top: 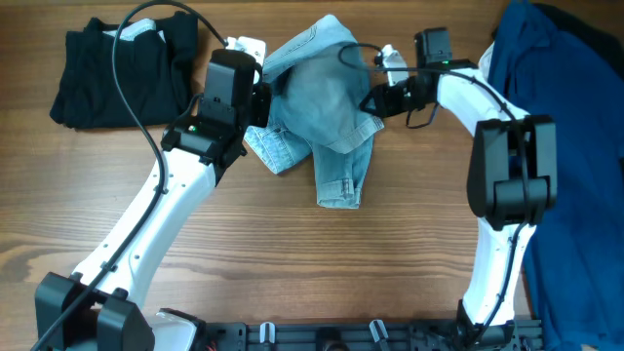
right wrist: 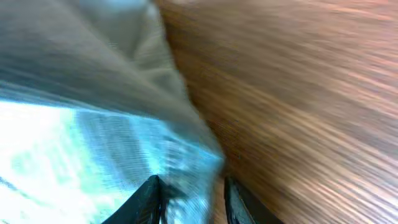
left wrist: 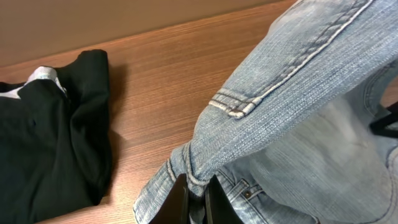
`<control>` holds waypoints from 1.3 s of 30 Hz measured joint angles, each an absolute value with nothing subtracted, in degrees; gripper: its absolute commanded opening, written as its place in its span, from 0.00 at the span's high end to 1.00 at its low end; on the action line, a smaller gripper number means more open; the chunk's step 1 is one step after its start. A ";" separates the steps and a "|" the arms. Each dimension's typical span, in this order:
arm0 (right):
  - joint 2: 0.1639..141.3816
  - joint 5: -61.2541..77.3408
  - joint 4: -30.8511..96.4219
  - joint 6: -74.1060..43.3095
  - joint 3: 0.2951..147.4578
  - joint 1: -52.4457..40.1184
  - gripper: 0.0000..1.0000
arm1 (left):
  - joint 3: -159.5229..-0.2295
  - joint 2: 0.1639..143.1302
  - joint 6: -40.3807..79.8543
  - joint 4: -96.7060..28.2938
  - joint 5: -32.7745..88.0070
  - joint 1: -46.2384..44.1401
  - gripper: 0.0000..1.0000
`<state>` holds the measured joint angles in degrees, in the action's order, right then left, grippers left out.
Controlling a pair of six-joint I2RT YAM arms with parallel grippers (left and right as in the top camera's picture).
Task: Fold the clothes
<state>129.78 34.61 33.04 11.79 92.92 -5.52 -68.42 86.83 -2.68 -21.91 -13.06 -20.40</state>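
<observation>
Two arms: reaching in from the near bench (top: 292, 263) edge and meeting at the shorts (top: 327, 107).
Left fingers (left wrist: 177, 208): clenching a bunched waistband fold.
Right fingers (right wrist: 149, 200): closing on the opposite denim edge.
Shorts' position: crumpled, held up by the left grip only, mid-bench, with one leg trailing on the wood.
Risk: the thick seam could be slipping free if the arms are pulling apart; the trailing leg could be dragging and twisting the fold.
Views: the left wrist is showing the pinch that is hidden overhead; the right wrist is blurring.
Far: black garment (top: 107, 68) lying left, dark-blue garment (top: 565, 88) lying right.

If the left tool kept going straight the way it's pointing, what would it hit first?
The denim shorts: the left tool pinches a fold of them, and more denim rises right ahead. The table lies beyond, though depth is unclear.
</observation>
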 measured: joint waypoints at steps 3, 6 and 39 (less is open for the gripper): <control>129.19 34.72 33.85 11.05 93.06 -2.96 0.92 | -68.42 86.83 -2.68 -21.89 -13.67 -20.40 0.96; 127.83 34.70 34.70 10.55 93.21 -0.64 0.96 | -68.42 86.83 -2.68 -21.89 -13.72 -20.40 0.96; 130.96 35.14 27.97 7.70 93.25 -6.81 0.96 | -68.42 86.83 -2.68 -21.93 -13.89 -20.40 0.96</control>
<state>130.96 35.14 27.97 7.70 93.25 -6.81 -68.42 86.83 -2.68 -21.93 -13.89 -20.40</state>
